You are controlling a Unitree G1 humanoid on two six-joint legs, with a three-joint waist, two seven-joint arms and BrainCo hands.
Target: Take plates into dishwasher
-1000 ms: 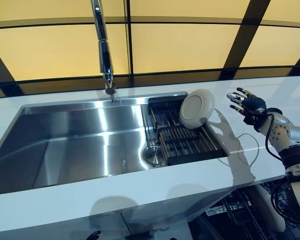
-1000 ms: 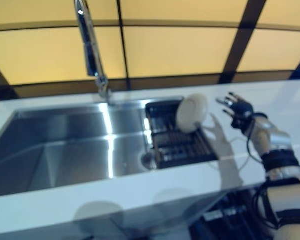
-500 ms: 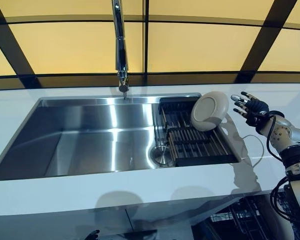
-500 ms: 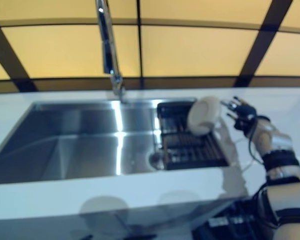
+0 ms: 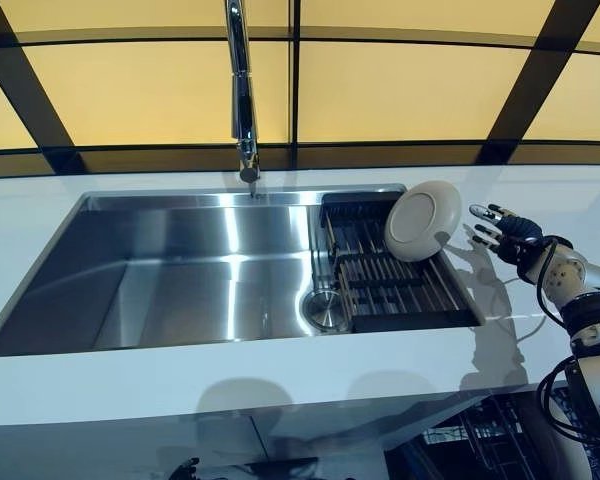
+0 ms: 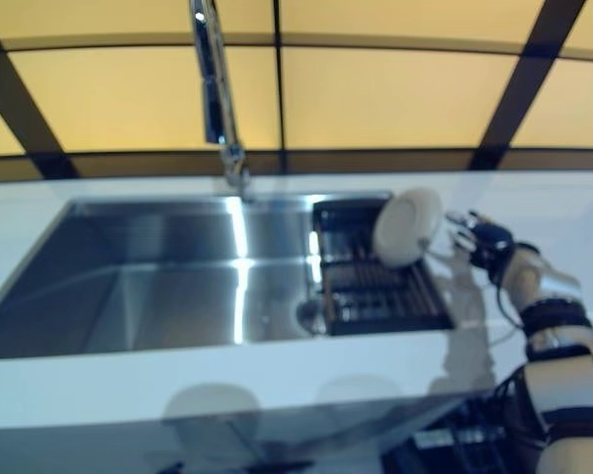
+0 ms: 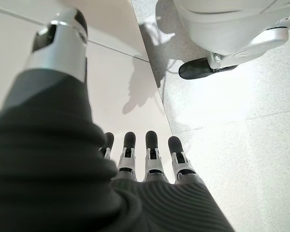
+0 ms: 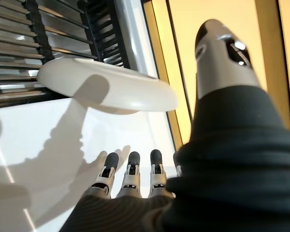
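Observation:
A white plate point(image 5: 422, 220) stands on edge in the black drying rack point(image 5: 385, 285) at the right end of the steel sink point(image 5: 180, 270). My right hand point(image 5: 508, 233) hovers over the white counter just right of the plate, open, its fingers spread toward the rim without touching it. In the right wrist view the plate point(image 8: 106, 89) shows past the straight fingers point(image 8: 130, 171), a gap between them. My left hand point(image 7: 145, 159) shows only in the left wrist view, open, hanging low over a pale floor and holding nothing.
A tall chrome tap point(image 5: 242, 90) rises behind the sink. White counter point(image 5: 570, 200) runs around the sink. Below the counter's front edge at lower right, a dark wire dishwasher rack point(image 5: 480, 450) shows. A yellow panelled wall stands behind.
The camera swung between one second and half a second ago, shifting the whole scene. My right hand has dropped lower over the counter beside the plate. The plate stays in the rack.

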